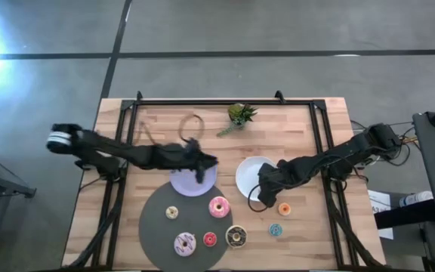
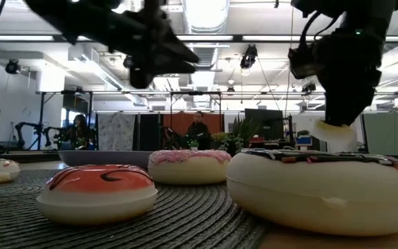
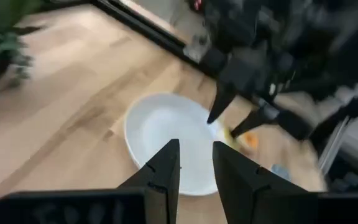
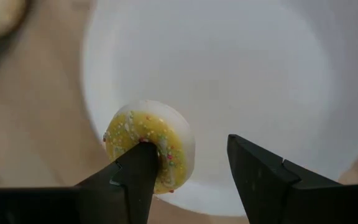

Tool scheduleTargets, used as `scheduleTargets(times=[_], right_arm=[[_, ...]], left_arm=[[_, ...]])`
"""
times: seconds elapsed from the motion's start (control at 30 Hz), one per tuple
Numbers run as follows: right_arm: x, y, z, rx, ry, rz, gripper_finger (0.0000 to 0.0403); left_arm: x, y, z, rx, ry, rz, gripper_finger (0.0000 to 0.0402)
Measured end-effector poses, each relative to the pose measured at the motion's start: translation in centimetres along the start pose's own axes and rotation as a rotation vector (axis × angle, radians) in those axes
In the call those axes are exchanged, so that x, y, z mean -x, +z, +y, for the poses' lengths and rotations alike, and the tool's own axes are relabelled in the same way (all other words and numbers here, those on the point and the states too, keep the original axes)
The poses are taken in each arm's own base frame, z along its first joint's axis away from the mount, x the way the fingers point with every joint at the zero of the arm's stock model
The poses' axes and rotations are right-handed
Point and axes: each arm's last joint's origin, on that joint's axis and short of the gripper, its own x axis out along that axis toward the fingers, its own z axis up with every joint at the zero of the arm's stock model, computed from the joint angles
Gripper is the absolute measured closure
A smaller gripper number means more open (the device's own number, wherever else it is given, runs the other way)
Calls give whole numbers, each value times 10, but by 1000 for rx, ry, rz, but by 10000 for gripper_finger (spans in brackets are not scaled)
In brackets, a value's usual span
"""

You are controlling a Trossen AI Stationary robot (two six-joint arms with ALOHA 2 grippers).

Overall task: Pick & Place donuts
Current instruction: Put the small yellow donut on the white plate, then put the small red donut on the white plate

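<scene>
Fingers of the right gripper (image 4: pixel 188 171) stand wide apart; the yellow donut (image 4: pixel 150 145) hangs on one finger, above the white plate (image 4: pixel 241 68). Left gripper (image 3: pixel 196 163) fingers stand narrowly apart, empty, pointing toward that plate.

Right gripper (image 1: pixel 263 198) sits at white plate's (image 1: pixel 249 172) near rim, a donut (image 4: pixel 149 147) against one finger over the plate edge. Orange donut (image 1: pixel 284 208) just right of it, mat (image 1: pixel 157 219) with five donuts to its left.

Surfaces in front of you

You see glossy plastic donuts (image 2: pixel 323 183) on a rough woven mat (image 2: pixel 185 225), over a pale wood table (image 1: pixel 293 128).
</scene>
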Motion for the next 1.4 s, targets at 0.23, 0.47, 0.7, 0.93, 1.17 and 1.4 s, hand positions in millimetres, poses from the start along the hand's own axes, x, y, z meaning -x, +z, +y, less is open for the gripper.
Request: scheduleTargets(times=[0.23, 0.47, 0.7, 0.93, 1.17, 1.4], right_arm=[[9, 5, -10, -186, 40, -22, 216], [19, 3, -34, -418, 144, -68, 216], [15, -3, -43, -495, 186, -100, 216], [14, -3, -43, -490, 193, -105, 216], [16, -7, -45, -436, 173, -53, 216], [16, -17, -51, -349, 107, 35, 215]], left_arm=[[-45, -12, -16, -120, 5, 76, 330], [-81, -9, -29, -139, -43, 2, 330], [-135, -11, -49, -101, -176, 54, 330], [-163, -21, -52, -105, -145, 134, 330], [-176, -39, -40, -58, -101, 196, 330], [-178, -47, -36, -52, -87, 237, 330]])
